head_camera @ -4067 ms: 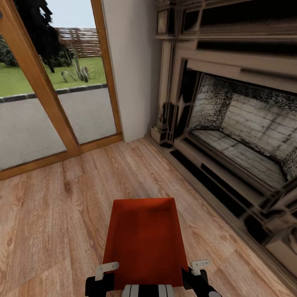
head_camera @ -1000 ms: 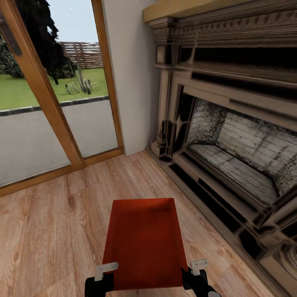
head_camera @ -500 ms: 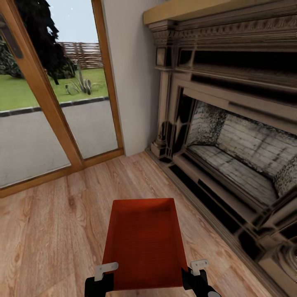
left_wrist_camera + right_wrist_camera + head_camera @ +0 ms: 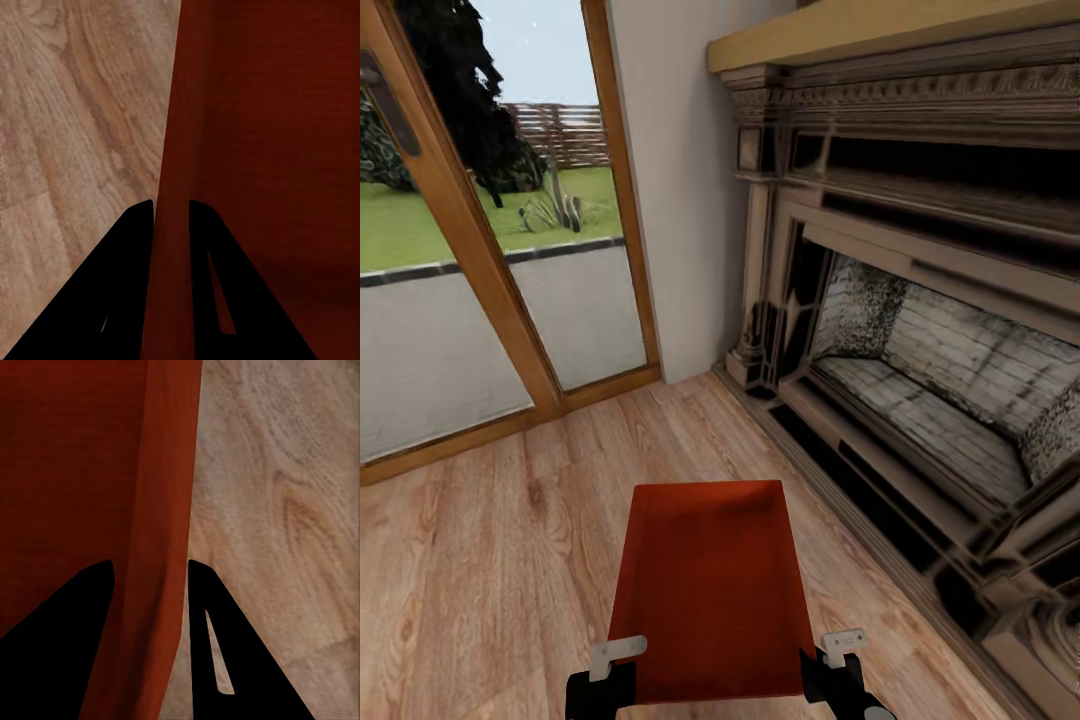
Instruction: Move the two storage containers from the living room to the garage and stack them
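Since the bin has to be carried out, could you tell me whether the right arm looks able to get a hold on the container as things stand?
Probably yes: the right gripper already straddles the storage container's side wall, apparently clamped.

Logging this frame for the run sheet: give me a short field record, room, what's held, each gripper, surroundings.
room: living room, wood-plank floor
held: one storage container, open top, empty
left gripper: shut on container's side wall
right gripper: shut on the opposite wall
ahead right: fireplace
ahead left: glass doors
task stage: container not yet in garage
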Tool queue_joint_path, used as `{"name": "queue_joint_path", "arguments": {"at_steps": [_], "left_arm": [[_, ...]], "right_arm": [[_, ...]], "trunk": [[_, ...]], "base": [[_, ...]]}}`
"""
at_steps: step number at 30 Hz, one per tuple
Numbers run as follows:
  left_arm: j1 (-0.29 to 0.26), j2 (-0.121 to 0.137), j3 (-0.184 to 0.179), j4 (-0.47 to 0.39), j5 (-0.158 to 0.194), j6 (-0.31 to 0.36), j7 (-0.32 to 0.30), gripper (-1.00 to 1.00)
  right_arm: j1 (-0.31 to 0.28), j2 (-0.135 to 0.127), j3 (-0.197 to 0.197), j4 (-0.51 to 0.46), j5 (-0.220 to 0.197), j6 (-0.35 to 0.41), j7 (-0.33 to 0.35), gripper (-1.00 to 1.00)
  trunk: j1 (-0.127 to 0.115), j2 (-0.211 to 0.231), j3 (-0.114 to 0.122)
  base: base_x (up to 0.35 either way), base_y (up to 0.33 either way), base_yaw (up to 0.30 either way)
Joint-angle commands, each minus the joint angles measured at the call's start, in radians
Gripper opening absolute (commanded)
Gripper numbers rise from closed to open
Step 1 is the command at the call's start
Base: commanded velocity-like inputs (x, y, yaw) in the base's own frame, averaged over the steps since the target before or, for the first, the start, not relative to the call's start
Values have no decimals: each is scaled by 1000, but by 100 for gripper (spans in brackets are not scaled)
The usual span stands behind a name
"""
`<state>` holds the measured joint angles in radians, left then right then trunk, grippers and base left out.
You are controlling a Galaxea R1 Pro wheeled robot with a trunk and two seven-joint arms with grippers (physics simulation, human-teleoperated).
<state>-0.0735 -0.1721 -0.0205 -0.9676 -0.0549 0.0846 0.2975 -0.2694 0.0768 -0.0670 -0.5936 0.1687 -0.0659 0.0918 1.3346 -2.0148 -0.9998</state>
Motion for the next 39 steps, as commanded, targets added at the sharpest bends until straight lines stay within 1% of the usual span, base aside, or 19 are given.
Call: {"name": "queue_joint_path", "arguments": {"at_steps": [1, 8, 39], "left_arm": [[0, -2, -1, -2, -11, 9, 12, -100], [0, -2, -1, -2, -11, 9, 12, -100], [0, -2, -1, -2, -11, 9, 12, -100]], "right_arm": [[0, 18, -10, 0, 6, -3, 14, -100], [-1, 18, -10, 0, 7, -3, 14, -100], [0, 18, -10, 0, 8, 0, 17, -100]], "trunk": [[-4, 7, 2], [-31, 56, 30], [-150, 273, 175]], "base": [[0, 0, 0], [0, 0, 0], [0, 0, 0]]}}
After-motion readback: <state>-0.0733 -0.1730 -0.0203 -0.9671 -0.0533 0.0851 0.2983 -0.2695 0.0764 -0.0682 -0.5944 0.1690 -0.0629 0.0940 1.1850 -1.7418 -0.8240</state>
